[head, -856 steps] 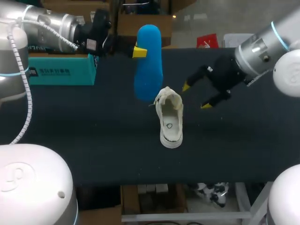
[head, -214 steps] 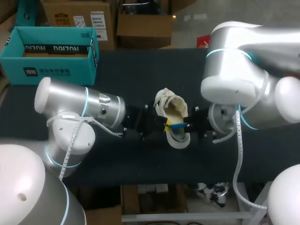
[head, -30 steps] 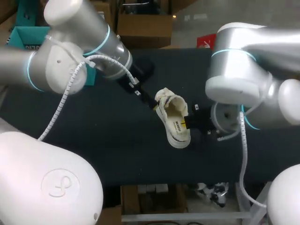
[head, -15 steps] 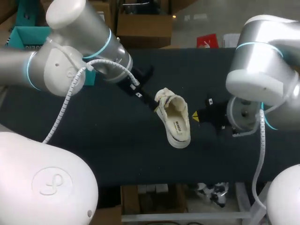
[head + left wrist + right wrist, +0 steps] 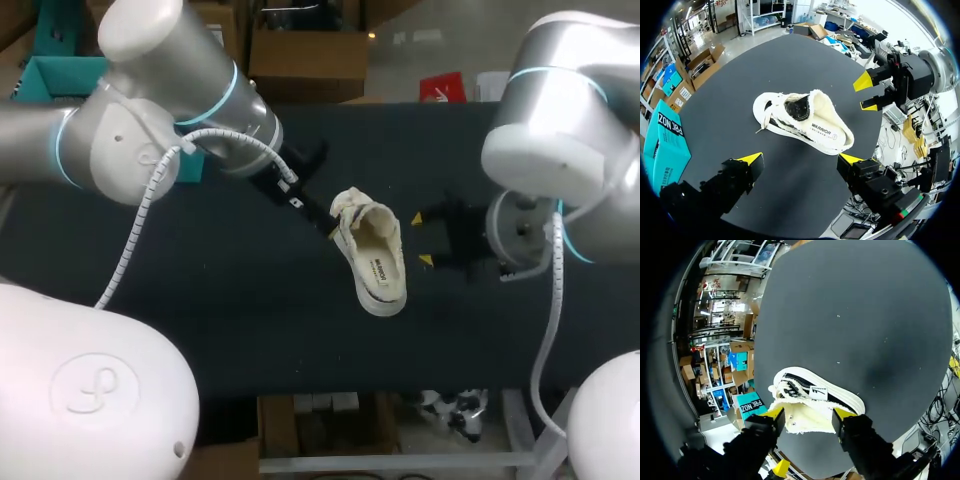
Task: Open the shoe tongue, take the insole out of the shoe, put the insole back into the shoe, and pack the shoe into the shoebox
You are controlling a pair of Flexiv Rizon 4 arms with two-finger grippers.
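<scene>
A white low shoe point(image 5: 372, 256) with dark side stripes sits mid-table, its heel toward the front edge. Its mouth gapes upward and shows a cream insole point(image 5: 381, 262) with a dark label. My right gripper point(image 5: 421, 239) hovers just right of the shoe, open and holding nothing. In the right wrist view the shoe point(image 5: 816, 399) lies just ahead of its fingertips point(image 5: 776, 415). My left gripper point(image 5: 800, 160) is wide open on the shoe's far-left side, and the shoe point(image 5: 805, 122) lies ahead of it untouched. The teal shoebox point(image 5: 664, 145) stands at the far left corner.
My left arm point(image 5: 160, 130) covers most of the shoebox point(image 5: 55, 75) in the head view. Bare black table point(image 5: 230, 320) lies in front of the shoe and to both sides of it.
My right gripper has drawn back to the right from the shoe's rim and opened. The shoe stays in place. My left arm has come down and its gripper has opened wide.
</scene>
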